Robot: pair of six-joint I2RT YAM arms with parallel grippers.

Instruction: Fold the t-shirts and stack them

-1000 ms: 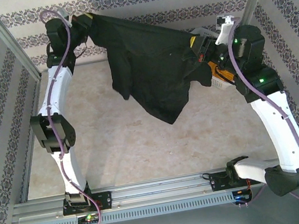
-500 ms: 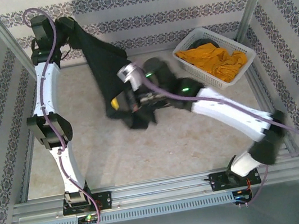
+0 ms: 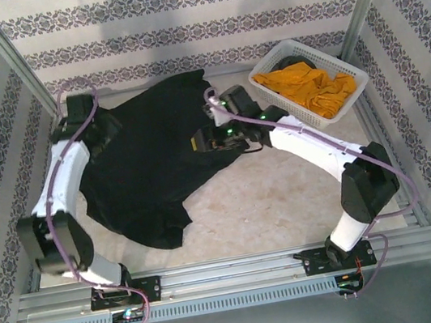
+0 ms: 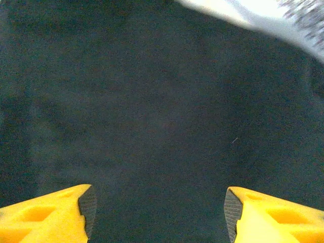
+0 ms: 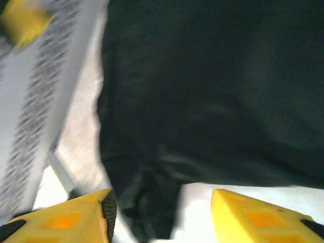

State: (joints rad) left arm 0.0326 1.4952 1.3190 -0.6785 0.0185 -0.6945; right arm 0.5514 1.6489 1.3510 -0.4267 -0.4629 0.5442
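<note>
Left tool [image 4: 159, 207] and right tool [image 5: 162, 202] hang open, empty, over the black t-shirt [image 3: 159, 166]. Skewed toward the surface's [image 3: 286, 191] left edge, it may fold crooked.

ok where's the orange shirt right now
Top view: the mustard-orange t-shirt lies crumpled in the white basket at the far right corner.

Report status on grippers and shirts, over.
Left gripper open, right gripper open, both over the plain black cloth t-shirt. It lies spread on the table, unfolded. Mustard-orange cloth t-shirt bunched in white plastic lattice basket. Nothing obstructing.
</note>
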